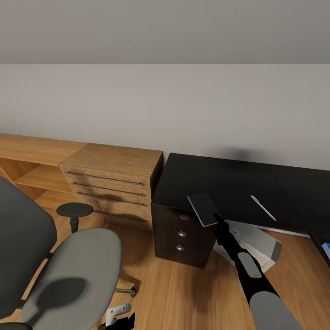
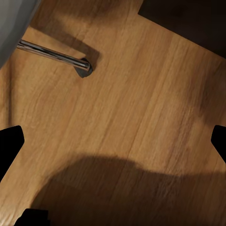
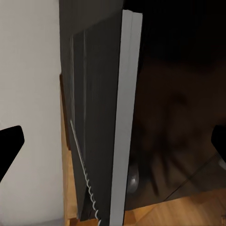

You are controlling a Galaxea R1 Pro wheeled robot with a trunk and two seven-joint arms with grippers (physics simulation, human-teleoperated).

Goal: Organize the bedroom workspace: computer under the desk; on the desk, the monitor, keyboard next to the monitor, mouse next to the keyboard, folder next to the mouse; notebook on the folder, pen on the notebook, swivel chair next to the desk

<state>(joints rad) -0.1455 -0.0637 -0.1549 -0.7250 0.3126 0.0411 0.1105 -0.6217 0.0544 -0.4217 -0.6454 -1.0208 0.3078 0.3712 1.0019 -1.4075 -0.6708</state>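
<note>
Now right pincer [image 1: 215,219] (open) around notebook's edge, above desk [image 1: 229,183]

black desk [image 1: 229,183], white pen [image 1: 262,207] on top

A light wooden drawer unit [image 1: 112,183] with four long dark handles stands against the pale wall [image 1: 183,105], just beside open wooden shelving [image 1: 32,169]. A wood-plank floor [image 1: 183,293] spreads below them.

home office corner: black desk [image 1: 220,183], swivel chair [image 1: 68,270], wooden drawer unit [image 1: 114,183].
</note>
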